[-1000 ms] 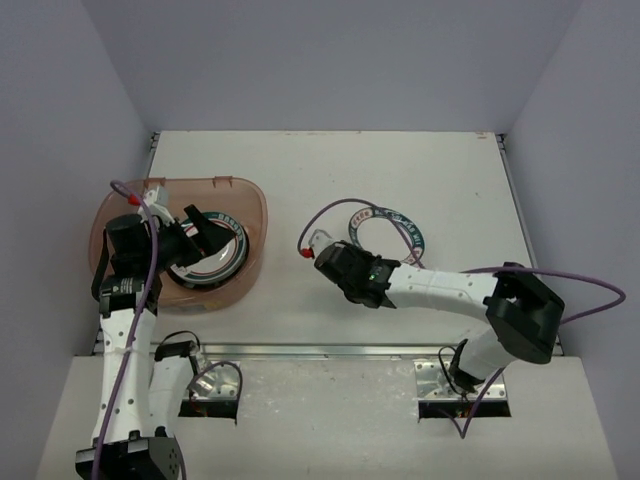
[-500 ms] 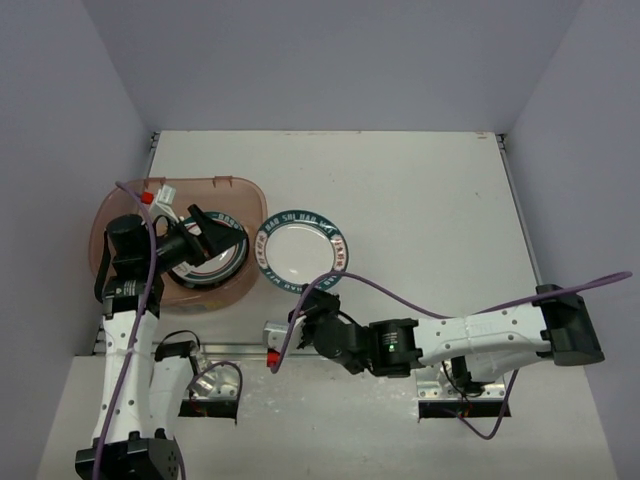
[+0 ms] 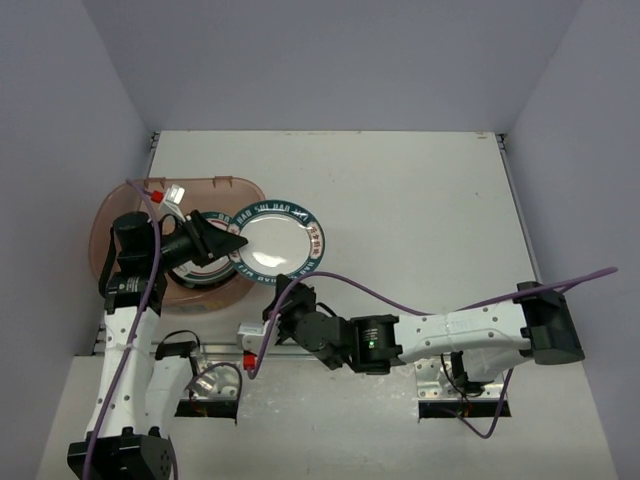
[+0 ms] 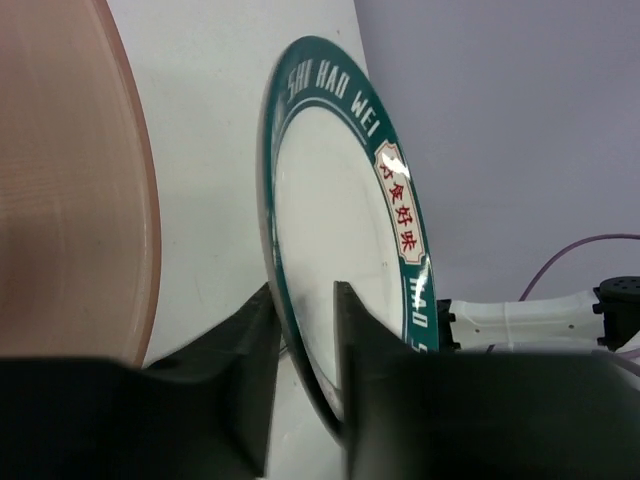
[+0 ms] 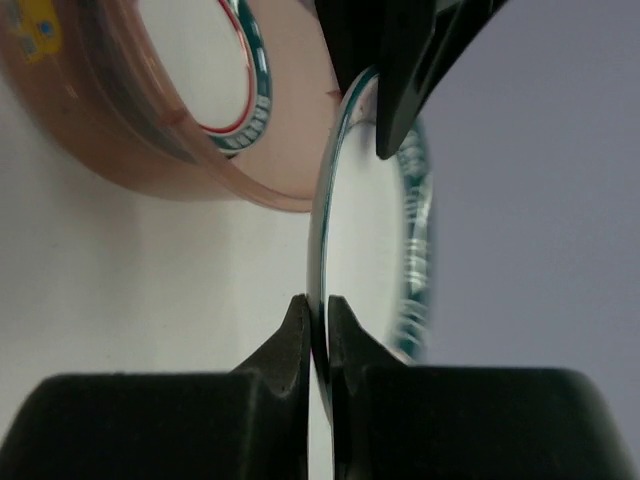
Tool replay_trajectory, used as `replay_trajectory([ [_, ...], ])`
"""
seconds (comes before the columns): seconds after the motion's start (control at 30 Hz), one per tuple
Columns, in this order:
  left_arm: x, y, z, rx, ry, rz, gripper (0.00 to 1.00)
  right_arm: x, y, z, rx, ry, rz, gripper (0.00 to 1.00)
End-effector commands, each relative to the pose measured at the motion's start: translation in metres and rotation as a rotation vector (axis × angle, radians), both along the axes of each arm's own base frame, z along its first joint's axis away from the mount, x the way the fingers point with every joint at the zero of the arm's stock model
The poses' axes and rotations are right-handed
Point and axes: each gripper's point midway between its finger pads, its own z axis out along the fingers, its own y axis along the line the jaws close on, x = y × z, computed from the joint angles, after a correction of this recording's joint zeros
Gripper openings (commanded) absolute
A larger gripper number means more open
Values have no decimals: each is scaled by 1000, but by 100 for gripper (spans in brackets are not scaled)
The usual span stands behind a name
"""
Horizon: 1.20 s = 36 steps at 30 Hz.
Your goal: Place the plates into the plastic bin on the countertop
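Note:
A white plate with a teal lettered rim [image 3: 275, 240] is held tilted above the countertop [image 3: 410, 200], just right of the pinkish plastic bin [image 3: 118, 215]. My right gripper [image 3: 292, 293] is shut on its near edge; the right wrist view shows the fingers [image 5: 297, 330] pinching the thin rim [image 5: 365, 250]. My left gripper [image 3: 240, 243] reaches out over the bin's right side and is closing on the plate's left rim [image 4: 330, 200], one finger [image 4: 352, 330] on each face. Stacked plates [image 3: 203, 270] lie in the bin, a teal-and-red rimmed one [image 5: 215, 70] on top.
The right arm [image 3: 440, 335] stretches leftward along the metal front edge [image 3: 200, 348]. The bin's wall [image 4: 70, 200] stands close to the left of the held plate. Lavender walls enclose the countertop on three sides.

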Motion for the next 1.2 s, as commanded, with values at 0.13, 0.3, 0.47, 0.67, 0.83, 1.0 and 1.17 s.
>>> replay_trajectory([
  [0.13, 10, 9, 24, 65, -86, 80, 0, -45, 42, 53, 202, 2, 151, 39],
  [0.3, 35, 63, 29, 148, -11, 473, 0, -23, 10, 60, 328, 25, 37, 99],
  [0.47, 50, 101, 35, 109, 59, 740, 0, -8, -58, 63, 490, 185, -65, 99],
  [0.67, 57, 143, -4, 154, 185, 960, 0, -5, -130, 66, 661, 416, -175, 99],
  [0.83, 49, 172, -31, 206, 223, 1091, 0, -6, -157, 65, 743, 526, -262, 99],
  [1.0, 58, 190, -71, 240, 297, 1093, 0, -14, -156, 61, 738, 587, -215, 99],
  [1.17, 65, 182, -95, 251, 339, 978, 19, -15, -151, 55, 719, 591, -217, 99],
])
